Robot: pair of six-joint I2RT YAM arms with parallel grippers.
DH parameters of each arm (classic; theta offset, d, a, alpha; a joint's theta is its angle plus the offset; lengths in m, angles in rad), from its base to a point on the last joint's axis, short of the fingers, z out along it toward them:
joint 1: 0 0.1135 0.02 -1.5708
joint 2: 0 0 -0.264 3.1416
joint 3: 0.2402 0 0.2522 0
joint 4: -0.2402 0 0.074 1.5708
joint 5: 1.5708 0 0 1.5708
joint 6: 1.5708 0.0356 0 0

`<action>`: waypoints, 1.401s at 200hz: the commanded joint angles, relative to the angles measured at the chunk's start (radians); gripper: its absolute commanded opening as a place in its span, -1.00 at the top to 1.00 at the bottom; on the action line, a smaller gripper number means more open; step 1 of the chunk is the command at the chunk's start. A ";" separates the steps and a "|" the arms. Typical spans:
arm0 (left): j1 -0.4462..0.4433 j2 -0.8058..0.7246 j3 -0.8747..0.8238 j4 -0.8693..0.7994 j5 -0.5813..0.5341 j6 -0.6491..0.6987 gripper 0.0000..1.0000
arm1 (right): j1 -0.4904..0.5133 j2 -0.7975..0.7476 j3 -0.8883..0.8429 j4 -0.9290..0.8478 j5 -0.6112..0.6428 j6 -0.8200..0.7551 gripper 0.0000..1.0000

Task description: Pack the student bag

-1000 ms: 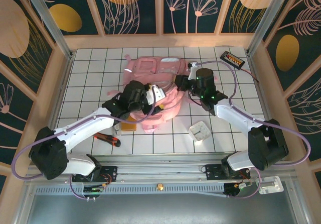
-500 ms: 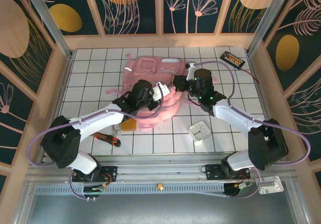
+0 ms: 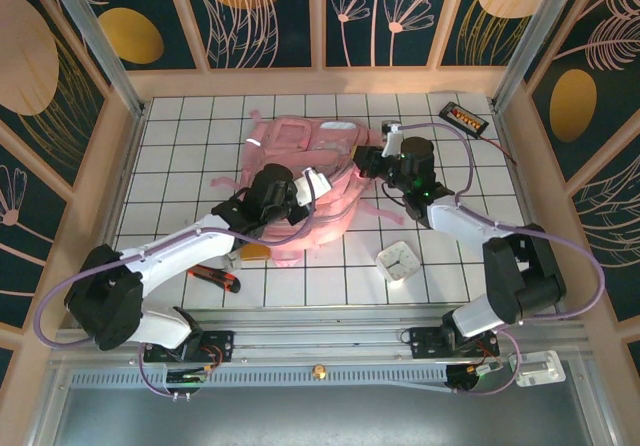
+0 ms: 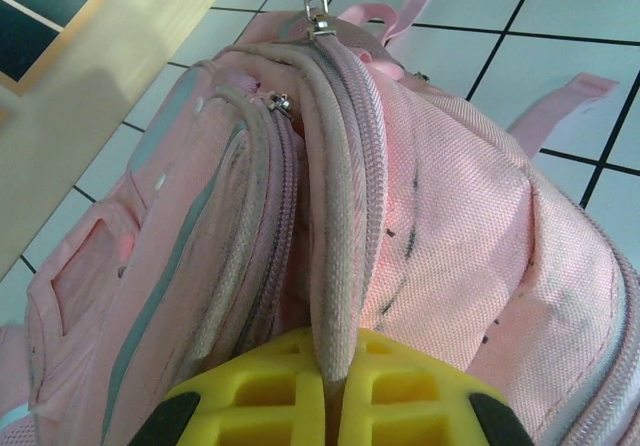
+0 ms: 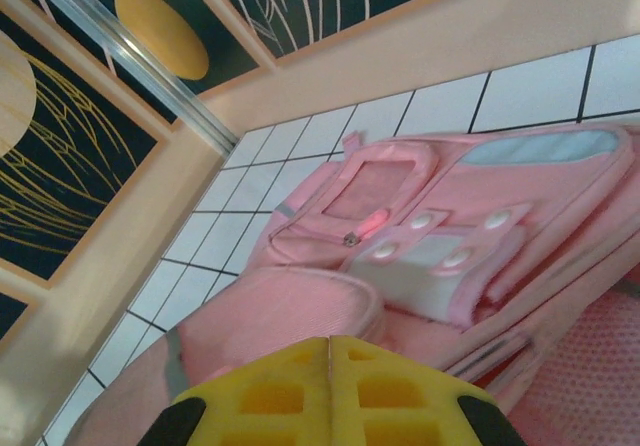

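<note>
On the desk: student bag, front face up.
Left gripper: closed on bag's zipper seam.
Right gripper: closed, jaws meeting, at bag's right side.

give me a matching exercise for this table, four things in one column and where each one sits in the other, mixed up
Things
1. student bag
2. white square object
3. red and black tool
4. black case

Places
a. far right corner of the table
b. near side, left of the student bag
c. middle of the table
d. near side, right of the student bag

Pairs: 1-c, 2-d, 3-b, 4-a
</note>
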 commanded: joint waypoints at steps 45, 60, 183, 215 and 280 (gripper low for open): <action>0.063 -0.097 -0.015 0.024 0.048 -0.052 1.00 | -0.129 0.147 -0.022 0.286 0.047 0.055 1.00; 0.063 -0.090 -0.013 0.025 0.070 -0.058 1.00 | -0.152 0.173 -0.031 0.311 0.024 0.080 1.00; 0.036 -0.104 -0.090 0.146 0.248 -0.181 -0.15 | -0.167 -0.136 0.039 -0.237 -0.262 -0.278 -0.99; 0.073 -0.192 -0.108 0.139 0.149 -0.219 -0.45 | -0.111 -0.099 0.036 -0.289 -0.338 -0.503 -0.95; 0.152 -0.109 0.018 -0.037 0.098 -0.244 -0.37 | -0.075 0.116 0.182 -0.545 -0.400 -1.002 -0.74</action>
